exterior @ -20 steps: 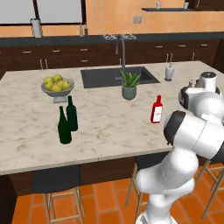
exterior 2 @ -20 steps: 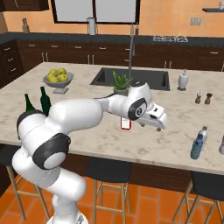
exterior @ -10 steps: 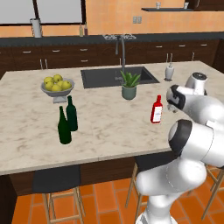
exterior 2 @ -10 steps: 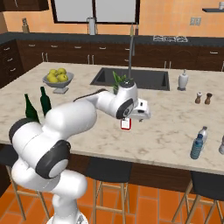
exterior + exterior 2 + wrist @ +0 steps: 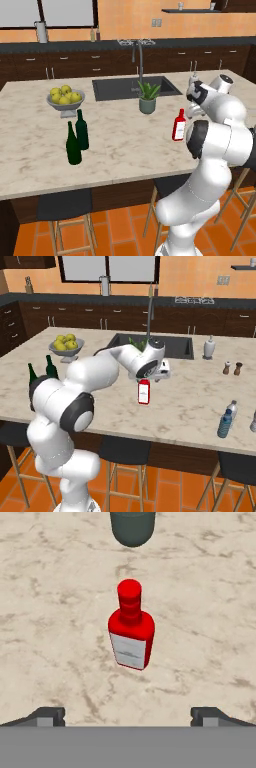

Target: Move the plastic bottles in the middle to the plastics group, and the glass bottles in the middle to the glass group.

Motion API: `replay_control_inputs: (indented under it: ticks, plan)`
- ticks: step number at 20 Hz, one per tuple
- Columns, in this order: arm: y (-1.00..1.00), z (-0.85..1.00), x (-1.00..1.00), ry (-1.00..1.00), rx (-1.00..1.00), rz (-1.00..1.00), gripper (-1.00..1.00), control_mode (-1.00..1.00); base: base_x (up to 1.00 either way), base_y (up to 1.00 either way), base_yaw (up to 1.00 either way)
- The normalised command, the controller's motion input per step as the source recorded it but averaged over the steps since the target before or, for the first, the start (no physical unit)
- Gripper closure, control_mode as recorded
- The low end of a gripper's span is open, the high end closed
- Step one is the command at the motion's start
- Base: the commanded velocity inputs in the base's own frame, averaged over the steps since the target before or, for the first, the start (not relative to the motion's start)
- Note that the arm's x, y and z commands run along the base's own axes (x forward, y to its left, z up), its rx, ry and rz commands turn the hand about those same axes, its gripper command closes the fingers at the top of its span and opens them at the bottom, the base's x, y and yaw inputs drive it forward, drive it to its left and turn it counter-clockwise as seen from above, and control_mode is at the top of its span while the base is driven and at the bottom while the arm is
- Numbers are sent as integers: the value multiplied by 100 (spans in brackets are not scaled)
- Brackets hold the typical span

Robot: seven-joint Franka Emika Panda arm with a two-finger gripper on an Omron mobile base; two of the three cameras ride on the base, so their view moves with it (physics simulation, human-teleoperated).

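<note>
Shifted a little over the last second: from just beside the red bottle to a spot just above it, arm still reaching out over the worktop.

Left of the left base view: two tall green bottles (image 5: 76, 136) side by side, upright, near the front edge, with a bowl of lemons (image 5: 65, 97) just behind. Likely the glass group, and so the red bottle's destination, well apart from it across bare marble.

Centre: sink (image 5: 134, 88) and tap (image 5: 139, 52) at the back, a potted plant (image 5: 148, 98) in front of the basin.

Right of centre: red bottle upright, label toward the front, alone on open marble. Hand (image 5: 159, 372) above and slightly in front of it, fingers spread wide, gripping nothing. In the hand view, bottle in the middle of the frame, red cap toward the top, the two dark fingertips (image 5: 45, 716) far apart along the bottom edge on either side. Seemingly lined up for a descent onto the neck or shoulders, spread kept wide to clear the flat body.

Far right of the right base view: soap dispenser (image 5: 209, 348) at the back, salt and pepper shakers (image 5: 232, 368) nearer, then two small plastic bottles (image 5: 228, 419) close together at the front edge. Not yet dealt with, by the look of it.
</note>
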Motion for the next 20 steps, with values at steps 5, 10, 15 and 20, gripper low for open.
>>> replay_control_inputs:
  ticks: [5,10,15,20]
  plan:
    - [31,7,70,0,-3,-5,-100,-100,0,0,0]
    - [14,-11,69,12,-1,-4,-100,-100,0,0,0]
    - [3,-21,54,25,0,0,-100,-100,0,0,0]
    - [-8,-15,17,13,0,0,-100,-100,0,0,0]
